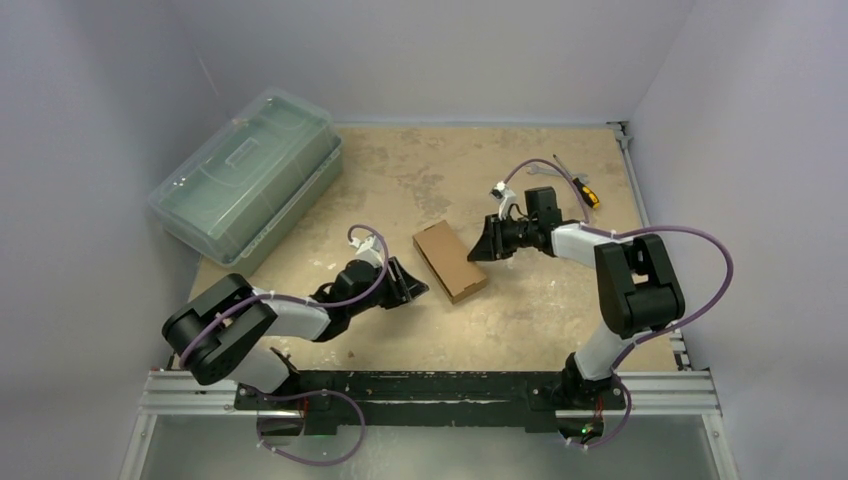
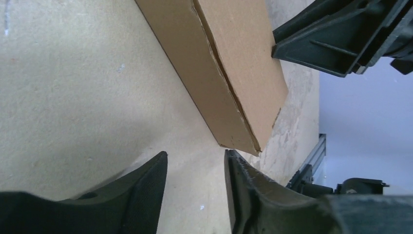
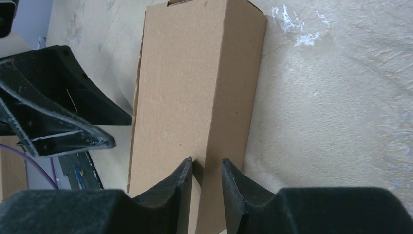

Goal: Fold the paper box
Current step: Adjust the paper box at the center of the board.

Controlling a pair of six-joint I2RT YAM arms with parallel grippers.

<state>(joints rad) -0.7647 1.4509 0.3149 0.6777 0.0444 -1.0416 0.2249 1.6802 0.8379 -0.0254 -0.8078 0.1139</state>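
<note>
From above, the paper box [image 1: 450,262] lies flat and closed near the middle of the desk, its long sides running from the far-left toward the near-right. My left gripper [image 1: 418,287] sits just beside its left long side and my right gripper [image 1: 473,251] just beside its right long side, slightly toward the near end. A translucent green case [image 1: 245,175] stands at the far-left corner, and a yellow-handled screwdriver [image 1: 588,193] lies by the far-right corner.

Through my left wrist camera, my left gripper [image 2: 196,153] is parted only a little, with bare desk [image 2: 73,97] showing in the gap and nothing held. The paper box [image 2: 229,73] has its near corner just ahead of my right-hand finger [image 2: 243,190]; I cannot tell if they touch. My right gripper [image 2: 321,44] is at the box's opposite side.

Through my right wrist camera, my right gripper [image 3: 207,161] also shows a narrow gap. The paper box [image 3: 199,87] fills the space in front, and cardboard shows between my fingers [image 3: 173,192], but they are not closed on it. I cannot tell whether the tips press the box. My left gripper [image 3: 53,112] is at the box's other side.
</note>
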